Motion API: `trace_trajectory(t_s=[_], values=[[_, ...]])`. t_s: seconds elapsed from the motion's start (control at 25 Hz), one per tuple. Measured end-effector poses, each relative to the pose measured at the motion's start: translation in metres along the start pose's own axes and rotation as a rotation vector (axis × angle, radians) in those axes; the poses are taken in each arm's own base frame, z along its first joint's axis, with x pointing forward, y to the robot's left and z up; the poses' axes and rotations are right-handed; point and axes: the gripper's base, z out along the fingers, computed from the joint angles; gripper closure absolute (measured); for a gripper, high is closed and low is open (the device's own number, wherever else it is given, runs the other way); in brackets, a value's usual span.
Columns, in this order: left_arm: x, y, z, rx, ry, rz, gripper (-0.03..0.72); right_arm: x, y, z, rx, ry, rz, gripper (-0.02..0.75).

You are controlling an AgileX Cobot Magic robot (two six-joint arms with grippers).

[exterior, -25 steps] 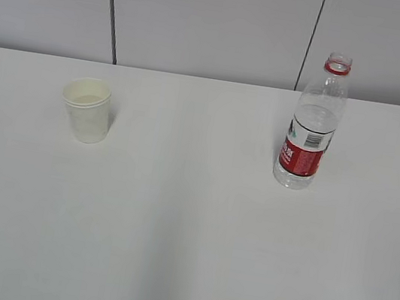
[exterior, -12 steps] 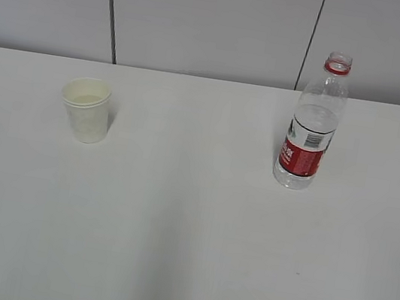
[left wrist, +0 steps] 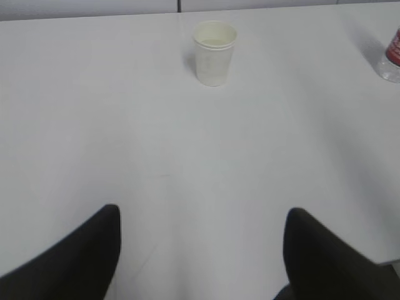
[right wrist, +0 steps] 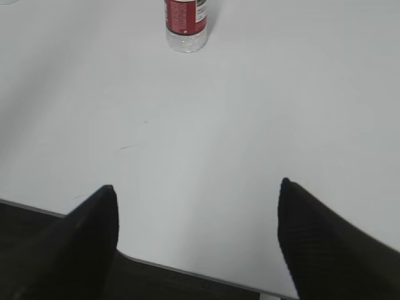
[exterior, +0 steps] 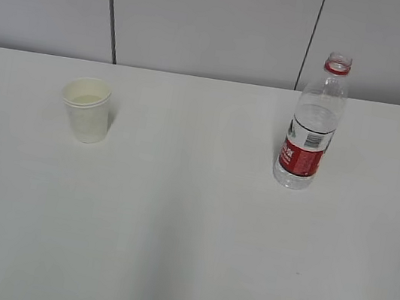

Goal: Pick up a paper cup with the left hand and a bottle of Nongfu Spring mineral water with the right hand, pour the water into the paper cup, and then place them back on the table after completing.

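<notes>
Cup (left wrist: pixel 215 52): thin paper, off-white, tapered, rolled rim; upright on the table (exterior: pixel 187 232), mouth up, ready for pouring. Lies well ahead of the left hand (left wrist: pixel 200 250), near its centre line. Likely light and easily crushed.

Bottle (right wrist: pixel 185 24): clear ribbed plastic, red label, red neck ring, no cap visible; upright, partly filled with water (exterior: pixel 315 116). Lies well ahead of the right hand (right wrist: pixel 197 240), slightly left of centre.

Left hand: jaws spread wide, nothing between them; dark smooth fingers (left wrist: pixel 75 259) well above the table.

Right hand: jaws spread wide, empty, hanging near the table's front edge.

Table: plain white, matte, a few faint marks.

Status, judged: neither item grasped; approach pending.
</notes>
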Motion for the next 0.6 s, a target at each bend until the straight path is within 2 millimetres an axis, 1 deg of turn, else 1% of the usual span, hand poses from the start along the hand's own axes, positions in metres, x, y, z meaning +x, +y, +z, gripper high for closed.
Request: trace_trajectory(t_s=[0.2,0.6], values=[[-0.0001,-0.0009,0.0000,-0.071,-0.002,-0.038,0.188,-0.0003,0.0005,0.0005,0.047,0.004,0.027,0.151],[-0.0001,-0.0010,0.0000,-0.078,-0.002,-0.042,0.188,-0.0004,0.0005,0.0005,0.050,0.004,0.029,0.150]])
